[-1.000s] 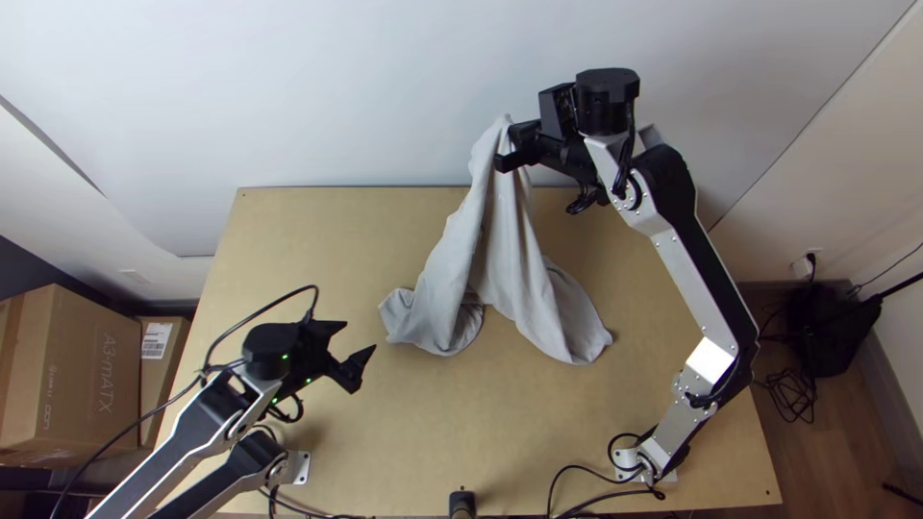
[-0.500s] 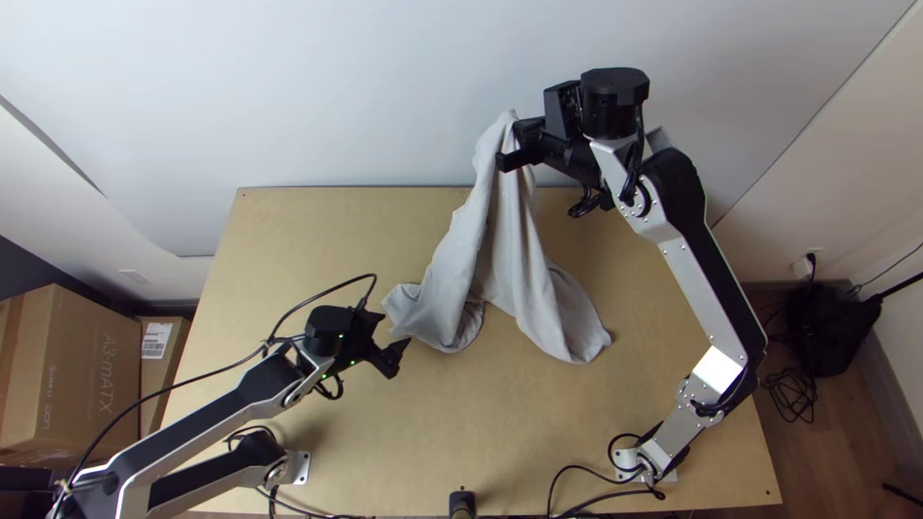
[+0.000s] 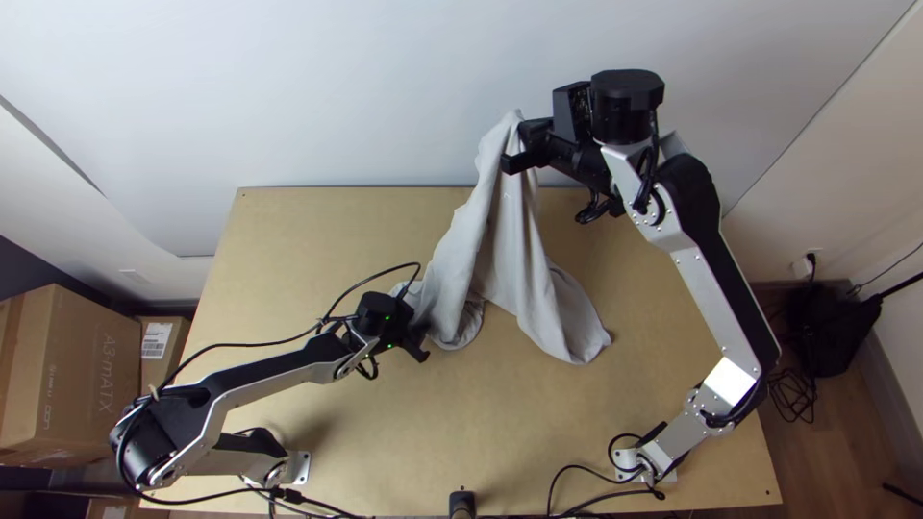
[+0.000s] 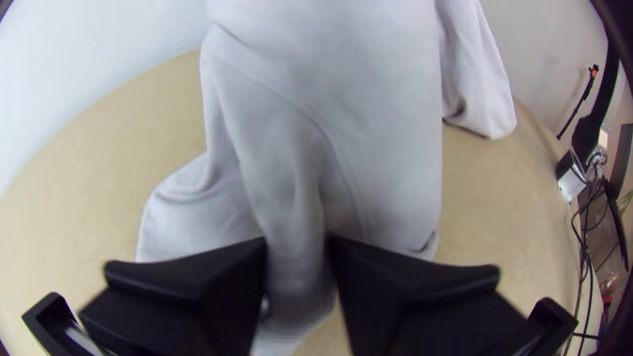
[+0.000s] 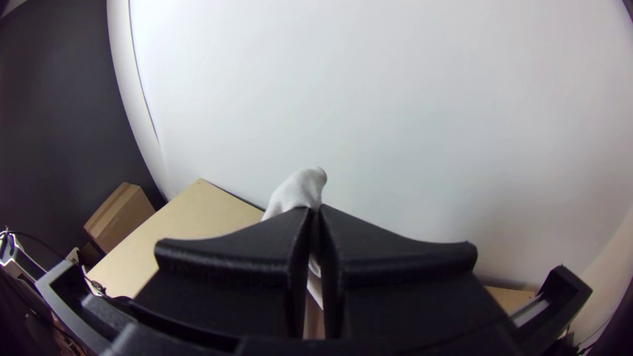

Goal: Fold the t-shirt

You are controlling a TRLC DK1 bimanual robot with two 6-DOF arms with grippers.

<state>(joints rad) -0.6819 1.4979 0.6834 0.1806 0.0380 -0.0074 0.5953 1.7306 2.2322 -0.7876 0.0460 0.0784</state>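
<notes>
Cardboard box beside table; right pincer clamping shirt, left pincer parted around it

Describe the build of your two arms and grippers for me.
The left arm and right arm have silver-grey links with black joints and dark panels. Black cables loop along the left arm, and small green lights show at its wrist. The right arm's wrist carries a round black housing. The left gripper and right gripper each have two wide, flat black fingers.
</notes>
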